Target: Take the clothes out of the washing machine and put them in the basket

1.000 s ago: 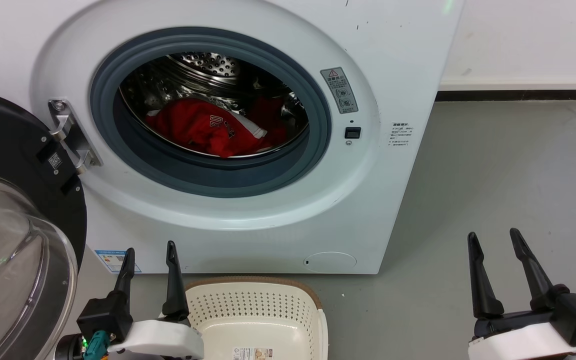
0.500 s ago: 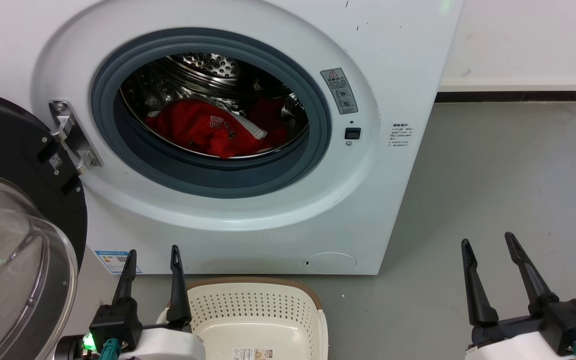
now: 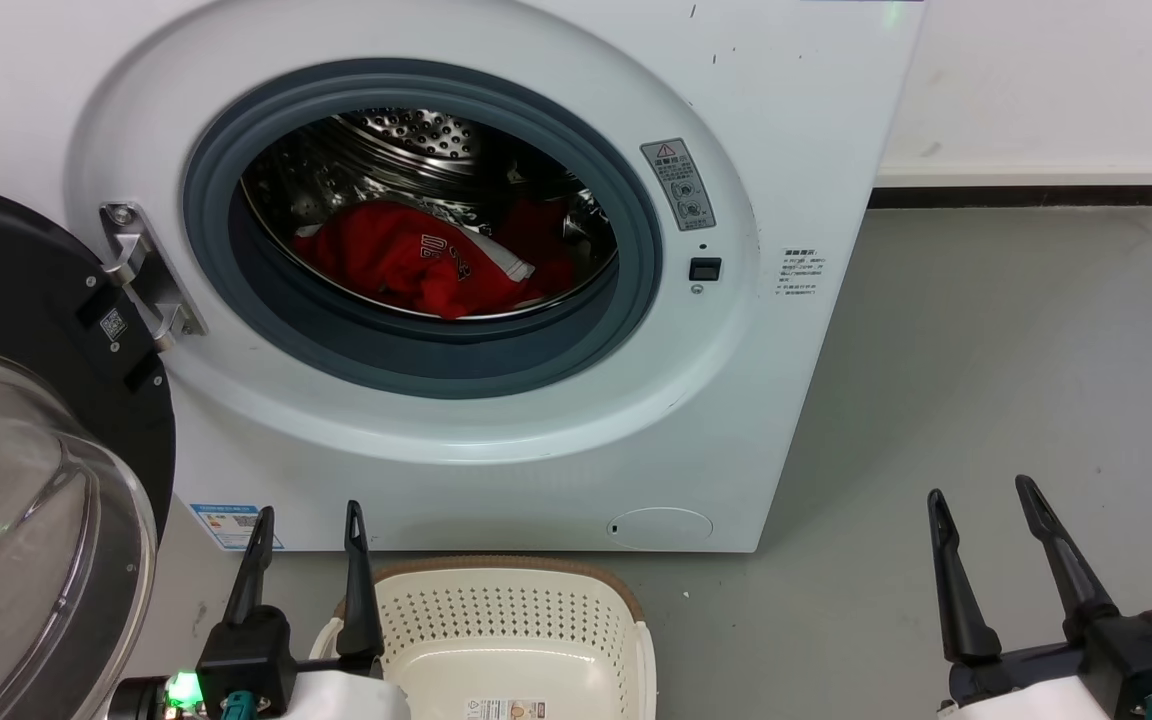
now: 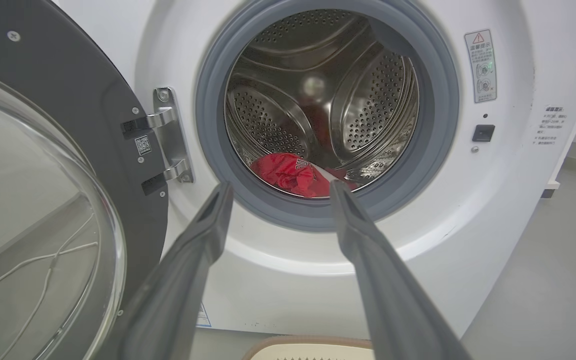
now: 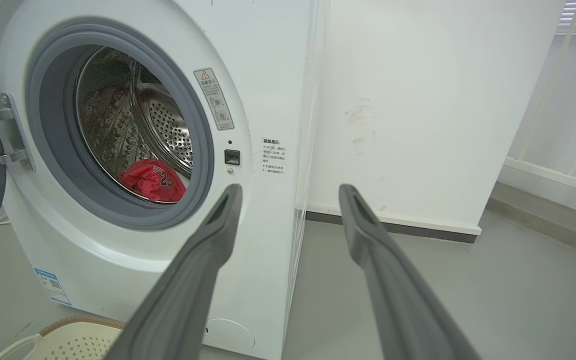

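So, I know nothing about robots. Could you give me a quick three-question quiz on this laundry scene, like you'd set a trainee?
1. True or false: the basket in front of the washing machine already holds the clothes.
2. Where do the clothes lie? A) in the basket B) in the drum C) on top of the washing machine
3. Fill the gap: the left end effector and the right end effector are both ____ and hold nothing.

Key: 1 false; 2 B; 3 open.
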Tool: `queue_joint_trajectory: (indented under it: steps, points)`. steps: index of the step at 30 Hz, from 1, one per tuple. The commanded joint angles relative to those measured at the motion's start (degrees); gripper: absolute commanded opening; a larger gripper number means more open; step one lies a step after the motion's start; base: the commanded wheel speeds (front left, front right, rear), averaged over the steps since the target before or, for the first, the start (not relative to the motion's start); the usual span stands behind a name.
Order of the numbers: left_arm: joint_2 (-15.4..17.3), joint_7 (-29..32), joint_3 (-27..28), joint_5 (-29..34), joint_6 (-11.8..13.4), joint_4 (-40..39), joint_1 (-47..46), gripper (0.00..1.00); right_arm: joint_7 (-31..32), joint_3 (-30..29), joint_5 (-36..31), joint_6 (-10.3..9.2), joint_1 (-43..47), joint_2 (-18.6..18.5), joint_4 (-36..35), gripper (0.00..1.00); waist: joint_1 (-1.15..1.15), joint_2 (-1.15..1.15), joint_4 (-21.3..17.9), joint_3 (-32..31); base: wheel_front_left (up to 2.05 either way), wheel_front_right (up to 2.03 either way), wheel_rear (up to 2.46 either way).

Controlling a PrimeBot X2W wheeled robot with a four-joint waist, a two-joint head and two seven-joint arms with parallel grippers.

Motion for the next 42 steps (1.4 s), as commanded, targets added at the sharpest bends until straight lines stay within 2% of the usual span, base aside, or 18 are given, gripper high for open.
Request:
queue_joint_trajectory:
  steps: [1, 28, 35, 42]
  points:
    - [-0.08, -0.30, 0.14, -0.24, -0.01, 0.17, 0.44, 1.00, -0.12, -0.15, 0.46, -0.04, 0.55, 0.07, 0.07, 1.00, 0.00, 0.00, 0.00, -0.01, 0.00, 0.00, 0.00]
    - [-0.15, -0.24, 0.29, -1.75, -0.25, 2.09, -0.25, 1.00, -0.12, -0.36, 1.93, -0.04, 0.62, 0.08, 0.86, 1.00, 0.00, 0.00, -0.15, 0.17, 0.00, 0.00, 0.00]
    - [-0.14, -0.24, 0.46, -1.90, -1.26, 5.32, -4.94, 1.00, -0.12, 0.16, 1.95, -0.04, -0.89, 0.08, 0.63, 1.00, 0.00, 0.00, -0.69, 1.44, 0.00, 0.00, 0.00]
    - [0.86, -0.24, 2.48, -0.74, -3.45, 12.42, -15.53, 1.00, -0.12, 1.02, 2.20, -0.04, -3.47, 0.08, -0.18, 1.00, 0.00, 0.00, -2.96, 6.37, 0.00, 0.00, 0.00]
